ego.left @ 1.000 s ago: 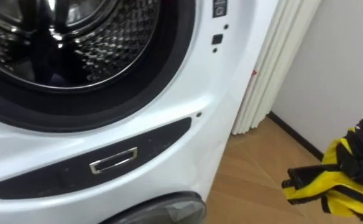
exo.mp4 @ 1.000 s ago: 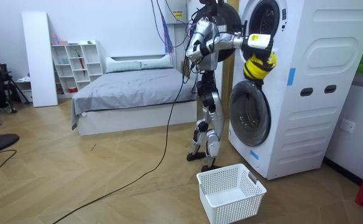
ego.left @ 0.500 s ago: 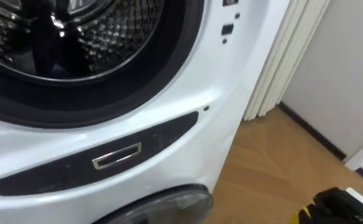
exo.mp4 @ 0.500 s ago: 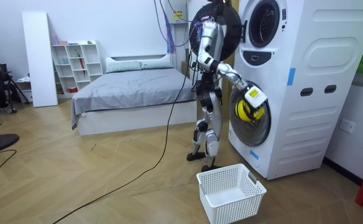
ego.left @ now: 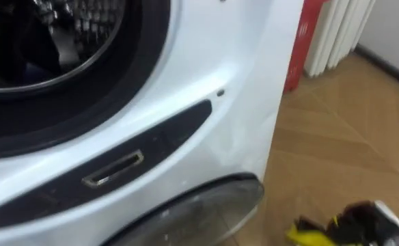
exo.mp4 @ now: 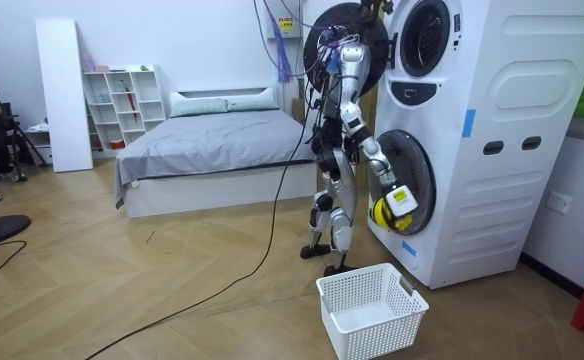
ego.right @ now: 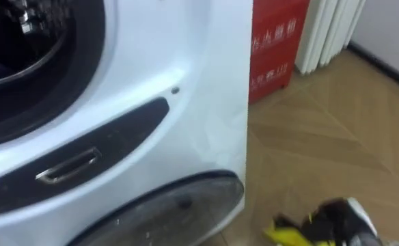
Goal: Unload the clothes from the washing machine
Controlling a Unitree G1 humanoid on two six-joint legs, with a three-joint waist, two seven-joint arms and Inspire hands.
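The silver-grey robot has black joints and a white-tagged right hand point(exo.mp4: 400, 201)

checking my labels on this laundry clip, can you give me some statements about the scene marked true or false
1. The right hand holds a yellow and black garment. True.
2. The garment lies in the white basket. False: it is in the hand, off the floor, in front of the lower round door.
3. The upper door of the stacked machines is swung open. True.
4. The basket stands on the bed. False: it stands on the wooden floor near the robot's feet.
5. The lower round door is open. False: it is shut.
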